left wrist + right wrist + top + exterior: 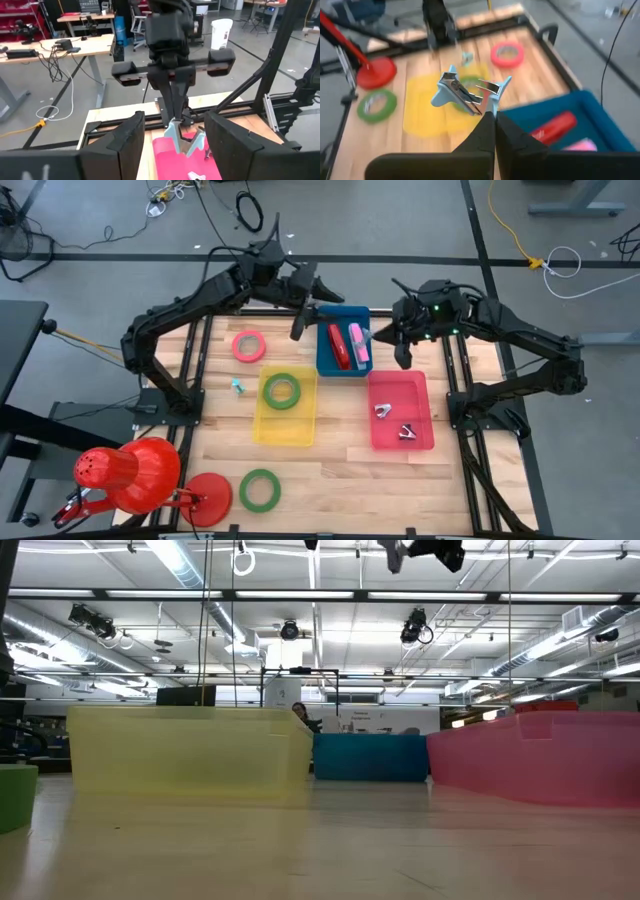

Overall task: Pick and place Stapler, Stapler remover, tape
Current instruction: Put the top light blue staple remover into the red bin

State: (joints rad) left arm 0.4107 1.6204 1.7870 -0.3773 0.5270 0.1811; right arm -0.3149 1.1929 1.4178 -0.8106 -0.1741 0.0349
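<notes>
My right gripper (398, 350) hangs at the blue bin's right edge. It is shut on a light-blue staple remover (462, 92), which also shows in the left wrist view (174, 136). A red stapler (339, 345) and a pink stapler (358, 346) lie in the blue bin. A green tape roll (282, 390) lies in the yellow bin (285, 435). Two staple removers (383, 411) lie in the pink bin. My left gripper (300, 320) is open and empty, above the blue bin's left edge. My right gripper pinches one light-blue plastic wing (496, 96) of the staple remover between its two shut fingertips (487, 125). The fingers point down, slanting from the table's right side. The remover hangs at the fingertips, lifted clear, with its metal claws (465, 95) spread.
A pink tape roll (249, 345) and a small light-blue remover (238, 386) lie on the table left of the yellow bin. A green tape roll (259, 490) lies near the front edge. A red lamp-like object (130, 475) stands at the near left corner.
</notes>
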